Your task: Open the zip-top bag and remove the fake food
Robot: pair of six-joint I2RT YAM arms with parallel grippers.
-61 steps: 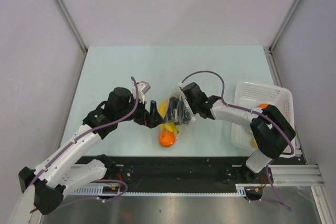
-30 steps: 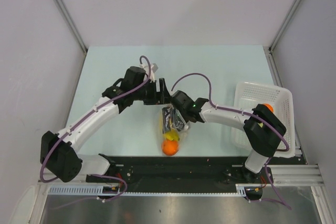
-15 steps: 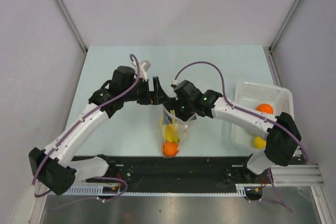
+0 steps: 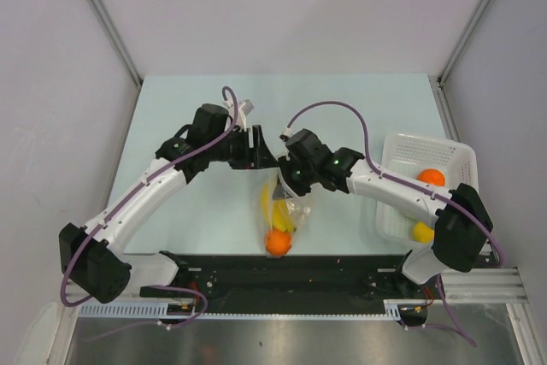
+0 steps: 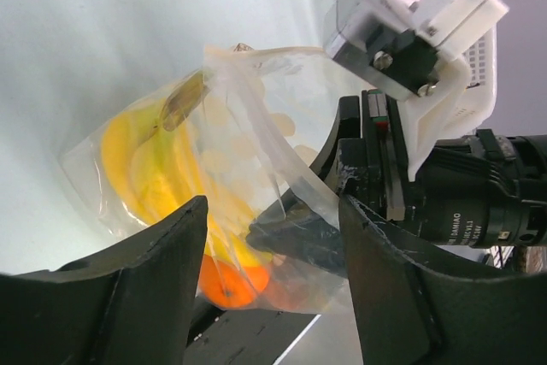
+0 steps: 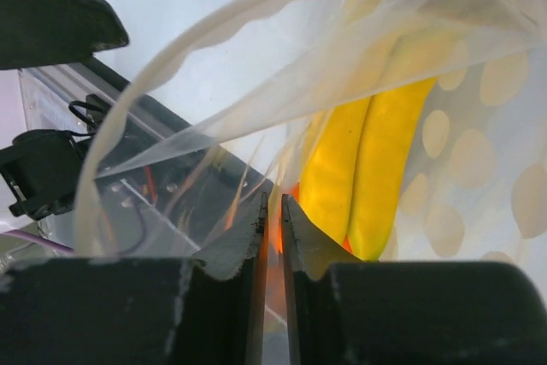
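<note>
Clear crinkly zip-top bag, yellow plastic banana bunch and round orange inside, lies mid near edge of pale table; right gripper clenched on one wall, left gripper agape astride the mouth; likely risk: thin film slipping from that narrow pinch.

The zip-top bag is thin clear plastic film, glossy and crinkled, printed with pale milky dots. Its zip strip is a thicker, cloudy band of smooth plastic. Through the film the banana bunch shows as shiny yellow moulded plastic, and the orange at six o'clock below it has the same toy gloss. The fingers of my left claw are matt black plastic with a faintly grainy face. My right claw is made the same, rough along its edges. The table is smooth, matt pale green, and the basket at three o'clock is white perforated plastic.
</note>
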